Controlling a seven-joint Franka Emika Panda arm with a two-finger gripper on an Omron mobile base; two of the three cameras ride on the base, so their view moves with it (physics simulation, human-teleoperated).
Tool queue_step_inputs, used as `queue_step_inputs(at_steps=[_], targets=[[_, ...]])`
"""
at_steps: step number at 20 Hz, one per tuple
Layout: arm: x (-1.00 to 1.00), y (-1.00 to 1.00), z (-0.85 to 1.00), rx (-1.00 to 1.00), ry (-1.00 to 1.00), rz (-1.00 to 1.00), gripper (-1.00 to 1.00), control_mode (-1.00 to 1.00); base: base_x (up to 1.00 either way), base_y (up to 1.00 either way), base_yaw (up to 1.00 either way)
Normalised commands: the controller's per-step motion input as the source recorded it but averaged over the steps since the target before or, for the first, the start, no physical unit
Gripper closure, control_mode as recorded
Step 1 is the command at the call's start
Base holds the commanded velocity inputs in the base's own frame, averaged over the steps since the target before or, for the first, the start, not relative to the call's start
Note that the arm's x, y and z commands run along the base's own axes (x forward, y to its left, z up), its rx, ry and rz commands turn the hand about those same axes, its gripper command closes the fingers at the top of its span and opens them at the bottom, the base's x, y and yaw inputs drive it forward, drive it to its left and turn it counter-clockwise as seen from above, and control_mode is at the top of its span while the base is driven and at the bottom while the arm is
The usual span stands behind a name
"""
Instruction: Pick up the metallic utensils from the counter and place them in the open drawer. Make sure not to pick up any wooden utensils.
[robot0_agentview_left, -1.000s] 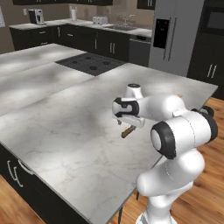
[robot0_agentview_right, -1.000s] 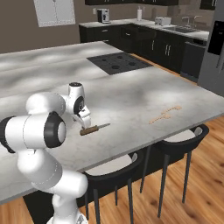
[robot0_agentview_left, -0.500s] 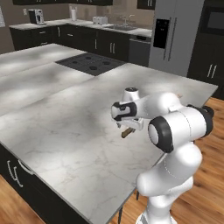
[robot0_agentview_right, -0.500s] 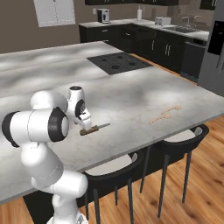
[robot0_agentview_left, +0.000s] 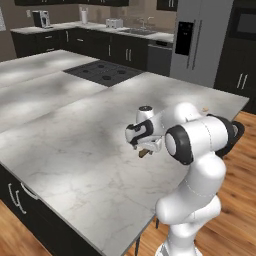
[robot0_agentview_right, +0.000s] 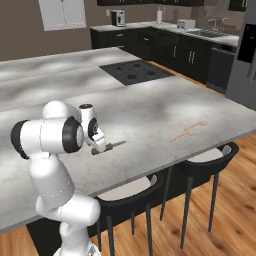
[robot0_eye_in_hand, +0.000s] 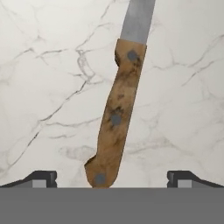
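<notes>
1. Against the frame a second ago, the arm's elbow has swung forward and the gripper (robot0_agentview_right: 98, 145) sits lower over the knife (robot0_agentview_right: 109, 147); the knife itself lies where it lay.
2. Gripper state: fully spread, nothing between the jaws. In the hand view the two fingertips (robot0_eye_in_hand: 40, 178) stand wide apart, one each side of the brown riveted handle (robot0_eye_in_hand: 115, 119), and touch neither it nor each other.
3. Knife position: flat on the marbled bench (robot0_agentview_left: 65, 125), near the edge closest to the robot, silver blade (robot0_eye_in_hand: 138, 19) pointing away from the hand. In the left base view the wrist covers most of it; only the handle end (robot0_agentview_left: 145, 151) shows.
4. Risk, misjudged material: the handle looks like wood, but the blade is metal, so I take it as a task item. The two pale wooden utensils lie well apart, near the far stool side; not to be taken.
5. Risk, poor hold: the handle runs tilted across the jaw gap. Closing near its butt end could let the blade droop or twist the knife out.
6. Risk, descent: the knife is thin and flat; stopping too high closes on air, too low jams the tips into the stone.
7. The drawer and the spoon are not identified here.
</notes>
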Motion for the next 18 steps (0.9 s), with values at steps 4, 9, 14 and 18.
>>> queue_step_inputs(at_steps=[4, 9, 14, 18], targets=[[0.13, -0.08, -0.17, 0.00, 0.00, 0.00, -1.00, -1.00, 0.00, 0.00, 0.00], [0.09, -0.13, -0.04, 0.00, 0.00, 0.00, -1.00, -1.00, 0.00, 0.00, 0.00], [0.01, -0.06, -0.01, 0.00, 0.00, 0.00, -1.00, -1.00, 0.00, 0.00, 0.00], [0.00, 0.00, -0.11, 0.00, 0.00, 0.00, -1.00, -1.00, 0.00, 0.00, 0.00]])
